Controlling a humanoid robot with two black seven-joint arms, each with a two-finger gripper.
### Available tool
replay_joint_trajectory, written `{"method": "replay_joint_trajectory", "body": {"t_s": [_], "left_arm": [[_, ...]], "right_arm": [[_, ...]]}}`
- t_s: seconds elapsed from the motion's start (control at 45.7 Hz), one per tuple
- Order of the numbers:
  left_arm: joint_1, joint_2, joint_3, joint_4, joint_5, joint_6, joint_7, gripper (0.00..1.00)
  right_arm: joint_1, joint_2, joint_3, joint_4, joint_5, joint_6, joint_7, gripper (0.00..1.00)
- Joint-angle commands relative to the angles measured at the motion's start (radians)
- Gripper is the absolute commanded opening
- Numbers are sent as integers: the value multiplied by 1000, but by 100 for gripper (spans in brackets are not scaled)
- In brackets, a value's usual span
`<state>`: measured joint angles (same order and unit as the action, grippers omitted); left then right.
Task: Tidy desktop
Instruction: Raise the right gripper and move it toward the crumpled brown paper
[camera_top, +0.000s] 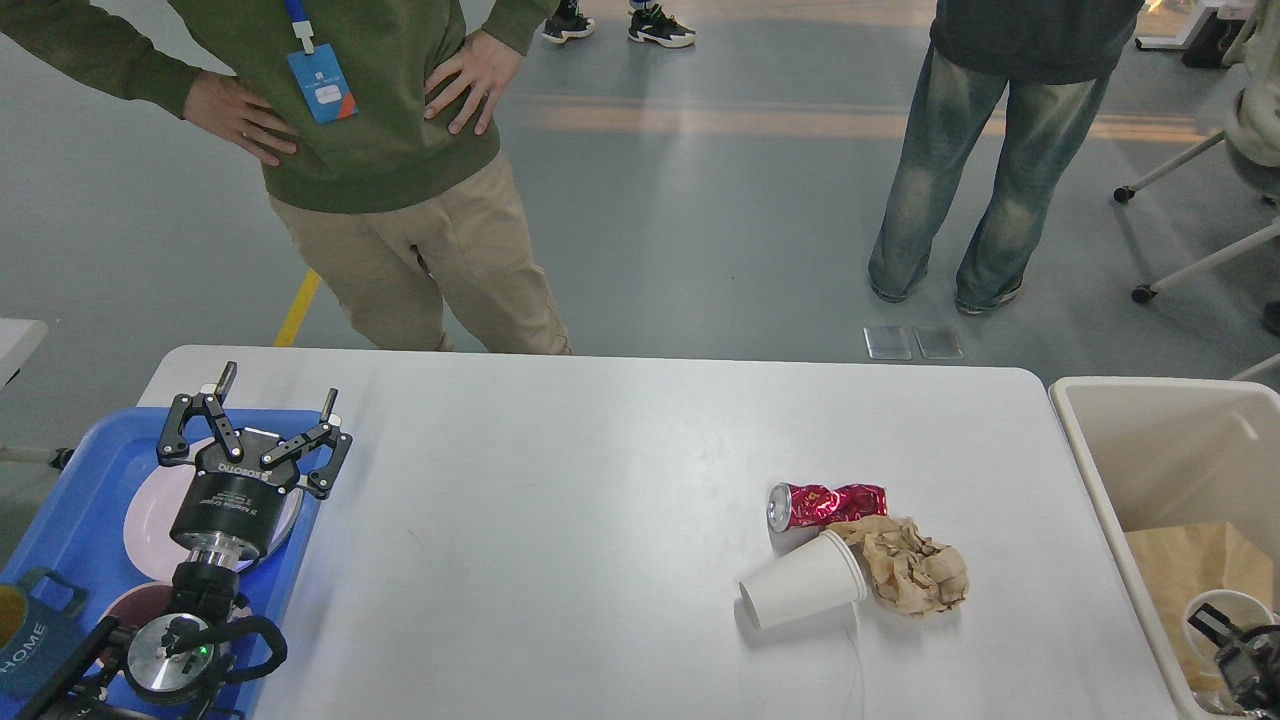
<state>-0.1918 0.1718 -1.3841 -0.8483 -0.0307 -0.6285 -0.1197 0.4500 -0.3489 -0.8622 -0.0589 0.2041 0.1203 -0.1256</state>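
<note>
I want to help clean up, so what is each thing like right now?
Can: crushed, on its side.
Cup: tipped over, empty.
Paper: crumpled, touching the cup.
Bin: open, brown paper inside.
Tray: holds plates.
Left pincer: open, above the tray.
Right pincer: over the bin, too dark to tell.

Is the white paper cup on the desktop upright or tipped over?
Tipped over: the white paper cup lies on its side on the desktop, open mouth facing right.
</note>
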Motion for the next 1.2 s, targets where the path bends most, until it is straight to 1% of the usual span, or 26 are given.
{"method": "replay_joint_trajectory", "body": {"t_s": [0.0, 0.109, 0.197, 0.284, 0.394, 0.613, 0.744, 0.853, 0.985, 1.072, 1.182], "left_arm": [[0, 0, 0, 0, 0, 0, 0, 97], [0, 0, 0, 0, 0, 0, 0, 97], [0, 0, -1, -2, 0, 0, 0, 97], [0, 0, 0, 0, 0, 0, 0, 97], [0, 0, 0, 0, 0, 1, 0, 97], [0, 0, -1, 0, 0, 0, 0, 97], [0, 0, -1, 0, 0, 1, 0, 97], [0, 0, -1, 0, 0, 1, 0, 97], [0, 0, -1, 0, 0, 0, 0, 97], [0, 0, -1, 0, 0, 0, 0, 97], [0, -1, -1, 0, 0, 0, 0, 97]], "right_arm": [[-1, -9, -1, 5, 0, -97, 3, 100], [3, -9, -5, 34, -2, -103, 4, 100], [24, -30, -8, 86, -2, -102, 4, 100], [94, -76, -1, 146, -3, -88, 3, 100], [170, -139, -3, 266, -5, -53, 3, 100], [282, -188, -37, 398, -29, 13, -2, 100], [395, -225, -107, 533, -84, 33, -5, 100], [551, -277, -202, 711, -95, 38, -5, 100], [778, -283, -382, 931, -95, 61, -3, 100], [938, -262, -472, 1070, -94, 119, -3, 100], [1124, -233, -503, 1194, -94, 223, -3, 100]]}}
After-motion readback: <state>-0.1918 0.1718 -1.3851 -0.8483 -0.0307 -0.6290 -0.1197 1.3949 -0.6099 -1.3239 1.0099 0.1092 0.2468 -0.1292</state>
